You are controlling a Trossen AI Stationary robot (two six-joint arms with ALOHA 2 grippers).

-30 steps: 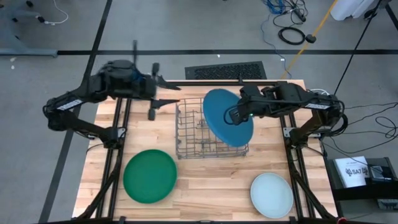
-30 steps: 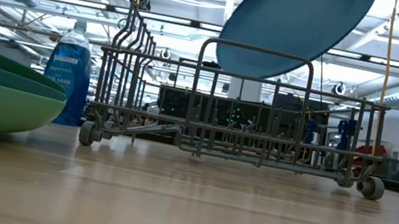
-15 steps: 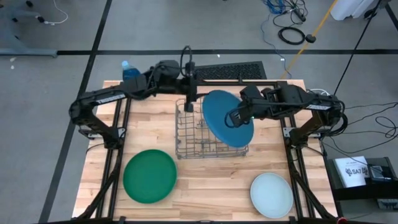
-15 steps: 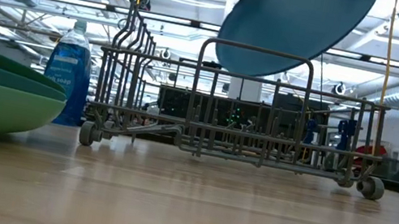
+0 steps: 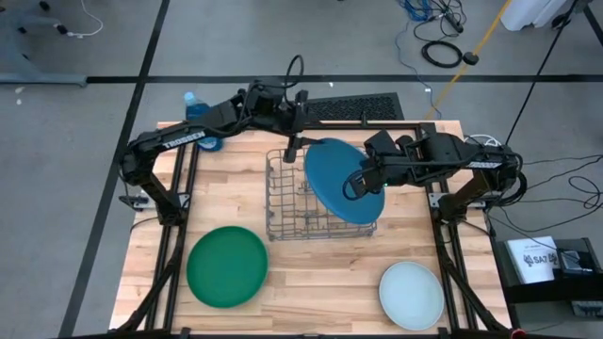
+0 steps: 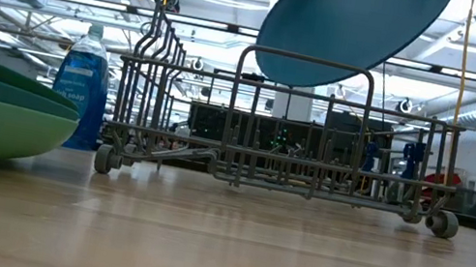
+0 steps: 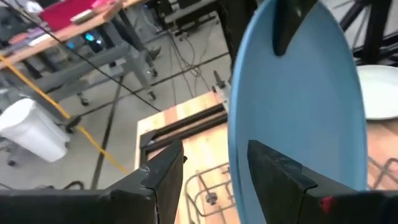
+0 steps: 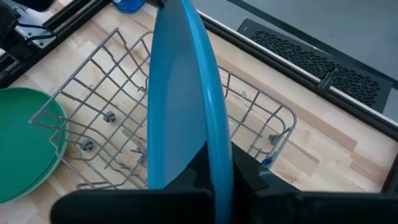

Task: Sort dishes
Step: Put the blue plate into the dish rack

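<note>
A bright blue plate [image 5: 341, 181] is held tilted on edge over the grey wire rack [image 5: 287, 202]. My right gripper [image 5: 362, 179] is shut on it from the table's right side. My left gripper [image 5: 294, 141] is open at the plate's far-left rim. In the left wrist view its fingers [image 7: 165, 177] stand on either side of that rim [image 7: 232, 134], with no touch that I can see. A green plate stack [image 5: 226, 266] lies flat at the near left and a pale mint plate [image 5: 412, 295] at the near right. My right gripper pinches the blue plate's rim [image 8: 219, 140] between its two fingers, one on each face. The fingers come from the table's right side, slanting down. The plate stands tilted on edge above the rack [image 6: 349, 30], and its lower edge shows at the height of the rack's top wires.
A blue plastic bottle [image 5: 193, 104] stands at the table's far left corner, behind the left arm. Bare wood lies between the green stack and the mint plate along the near edge. The rack's tall wire posts [image 6: 159, 51] rise on its left side.
My left gripper has swung from the table's far left toward the right and down, ending at the blue plate's far rim, still open. My right gripper and the plate have stayed over the rack.
</note>
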